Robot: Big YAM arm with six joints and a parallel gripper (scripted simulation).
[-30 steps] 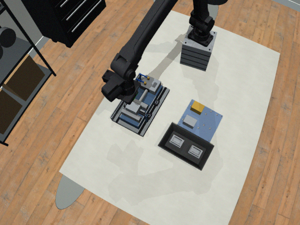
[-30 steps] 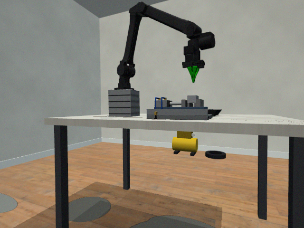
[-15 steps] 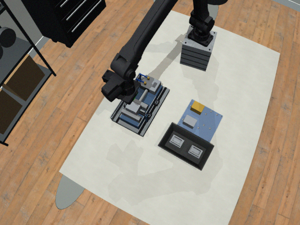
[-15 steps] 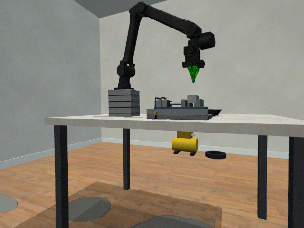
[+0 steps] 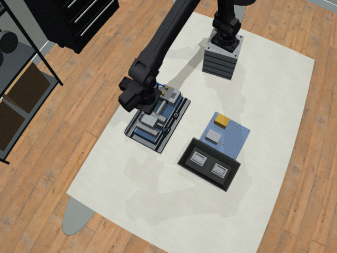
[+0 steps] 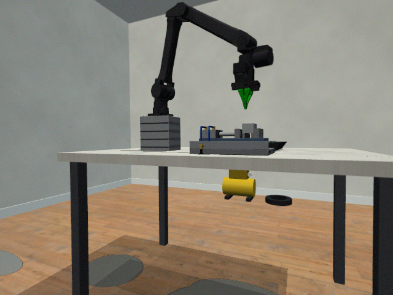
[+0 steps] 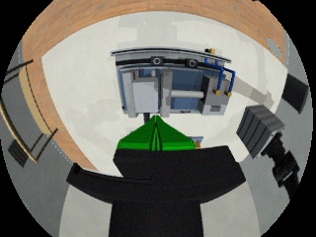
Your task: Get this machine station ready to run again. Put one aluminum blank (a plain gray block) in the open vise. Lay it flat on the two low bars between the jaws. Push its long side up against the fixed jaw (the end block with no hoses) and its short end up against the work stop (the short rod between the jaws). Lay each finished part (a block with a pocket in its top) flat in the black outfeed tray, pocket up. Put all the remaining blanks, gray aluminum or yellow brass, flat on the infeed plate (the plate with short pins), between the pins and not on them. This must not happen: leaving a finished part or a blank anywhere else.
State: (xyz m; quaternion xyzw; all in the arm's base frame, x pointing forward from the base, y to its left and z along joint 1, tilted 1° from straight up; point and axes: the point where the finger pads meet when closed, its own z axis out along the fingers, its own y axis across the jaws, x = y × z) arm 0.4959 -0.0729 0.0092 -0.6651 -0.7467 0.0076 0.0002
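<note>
Gray aluminum sits in the vise at the left of the table: one blank lies between the jaws, though from the top view it looks perched and a little askew, and I cannot tell whether it rests flat on the two low bars or touches the fixed jaw and the work stop. The gripper hangs well above the vise, its green fingers pressed together to a point and holding nothing. Further right, the infeed plate carries a yellow brass blank and a second gray blank, both apparently between the pins. Just below the plate and slightly left of it in the top view, the black outfeed tray holds two finished parts, pockets up. By my judgement the sorting is done and the step in hand is seating the vise blank. The next move likely calls for coming down beside the blank with the fingers closed and nudging its long side against the hose-free jaw, then its short end to the stop.
</note>
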